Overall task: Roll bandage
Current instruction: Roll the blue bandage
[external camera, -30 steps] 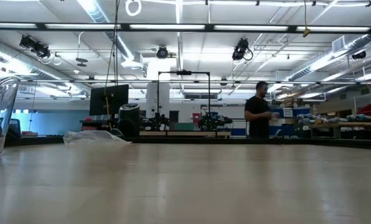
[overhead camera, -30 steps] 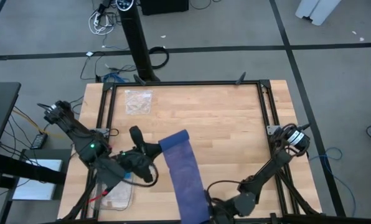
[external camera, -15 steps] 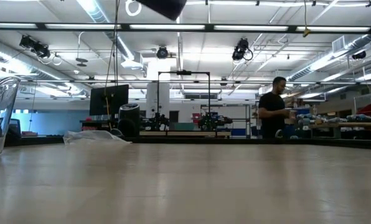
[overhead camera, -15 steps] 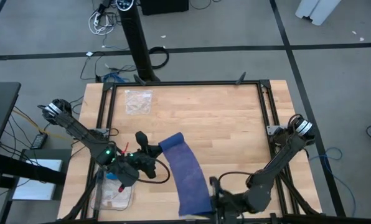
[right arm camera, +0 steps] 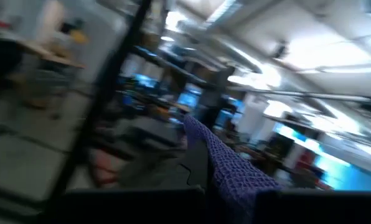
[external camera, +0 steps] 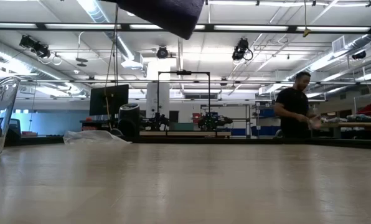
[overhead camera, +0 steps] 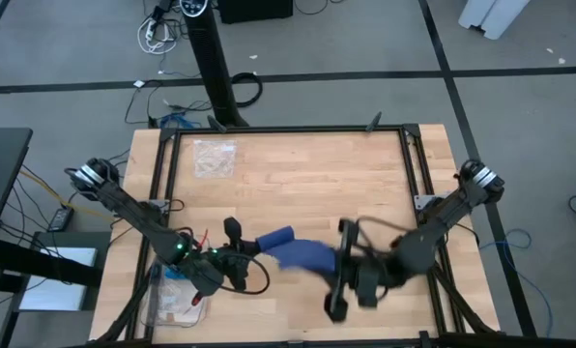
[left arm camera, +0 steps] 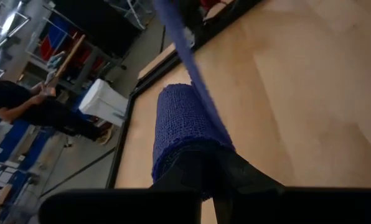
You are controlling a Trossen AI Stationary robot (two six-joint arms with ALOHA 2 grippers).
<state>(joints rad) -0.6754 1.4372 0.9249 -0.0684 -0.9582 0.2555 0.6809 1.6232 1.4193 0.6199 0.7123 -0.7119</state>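
The dark navy bandage (overhead camera: 302, 254) hangs in the air between my two grippers, clear of the wooden table (overhead camera: 365, 184). Its left end is wound into a short roll (left arm camera: 176, 127), and the flat strip (left arm camera: 185, 43) runs from it toward my right gripper. My left gripper (overhead camera: 254, 247) is shut on the roll end at the table's near left. My right gripper (overhead camera: 338, 267) is shut on the strip's other end near the table's middle. In the low view the cloth (external camera: 167, 12) shows only at the top edge. My left gripper pinches the rolled end (left arm camera: 173, 155) of the bandage between its two fingers (left arm camera: 226, 171), coming roughly level from the table's left. The roll is lifted clear, and the strip leaves it toward the right gripper. My right gripper holds the strip's free end (right arm camera: 226, 158) between its fingers; blur hides the place of contact. The strip runs away from it, clear of the table.
A clear plastic bag (overhead camera: 216, 157) lies at the table's far left, and more clear plastic (overhead camera: 177, 298) at the near left corner under my left arm. Black rails (overhead camera: 409, 164) frame the table. A person (external camera: 296, 112) stands in the room beyond.
My right gripper has risen from the table's near edge and gone toward its far side, carrying the strip's near end. The bandage, which was already held up off the table, now spans left to right. My left gripper has come down with the rolled end.
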